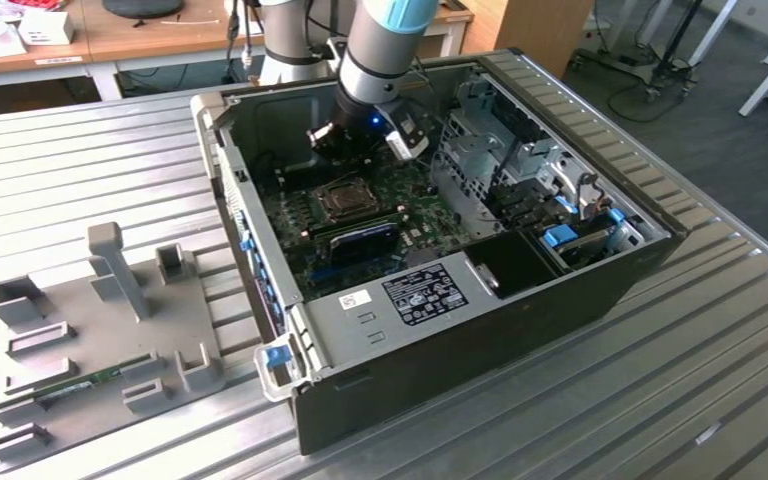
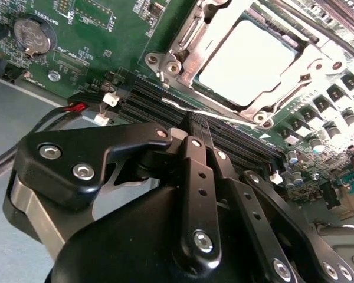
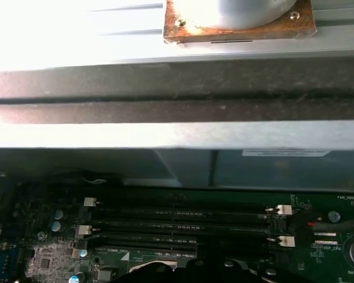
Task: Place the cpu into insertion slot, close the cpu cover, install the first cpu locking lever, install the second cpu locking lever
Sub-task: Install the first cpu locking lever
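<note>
1. In the exterior view, you see the gripper (image 1: 355, 148) low inside the open computer case (image 1: 518, 300). It hangs over the green motherboard (image 1: 357, 255), near the insertion slot (image 1: 345, 198).
2. In the second wrist view, your claw's fingers (image 2: 196, 171) are clenched together with nothing visible between them. Their tips are just beside a thin wire locking lever (image 2: 186, 108) at the socket's edge (whether they touch it, you cannot tell). The cpu (image 2: 248, 56) sits in the slot, and its silvery top shows through the cpu cover (image 2: 189, 47), which lies flat over it.
3. In the first wrist view, you look along the black memory slots (image 3: 183, 226), which lie beside the case's grey wall.
</note>
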`<state>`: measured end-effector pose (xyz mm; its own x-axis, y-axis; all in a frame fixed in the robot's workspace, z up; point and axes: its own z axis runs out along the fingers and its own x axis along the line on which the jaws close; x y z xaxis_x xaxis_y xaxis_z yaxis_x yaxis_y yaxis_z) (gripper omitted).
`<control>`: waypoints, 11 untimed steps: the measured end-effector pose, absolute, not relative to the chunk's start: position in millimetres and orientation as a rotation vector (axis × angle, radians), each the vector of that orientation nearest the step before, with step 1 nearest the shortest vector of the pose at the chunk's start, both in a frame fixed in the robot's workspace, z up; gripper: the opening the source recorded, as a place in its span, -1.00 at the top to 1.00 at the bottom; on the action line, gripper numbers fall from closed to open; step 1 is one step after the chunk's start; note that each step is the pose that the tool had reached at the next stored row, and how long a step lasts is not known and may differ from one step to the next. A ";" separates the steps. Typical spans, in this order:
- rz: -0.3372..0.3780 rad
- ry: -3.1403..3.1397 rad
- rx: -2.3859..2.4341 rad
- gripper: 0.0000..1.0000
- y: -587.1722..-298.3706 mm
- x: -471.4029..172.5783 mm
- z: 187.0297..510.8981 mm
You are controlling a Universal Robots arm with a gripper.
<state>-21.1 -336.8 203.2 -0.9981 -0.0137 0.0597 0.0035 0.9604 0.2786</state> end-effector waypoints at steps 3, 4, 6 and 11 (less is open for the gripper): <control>-0.431 -3.053 0.009 0.79 -336.8 -21.8 203.2; -0.431 -3.054 0.009 0.79 -336.8 -21.8 203.2; -0.432 -3.055 0.009 0.79 -336.8 -21.8 203.1; -0.435 -3.081 0.015 0.79 -336.9 -21.9 203.2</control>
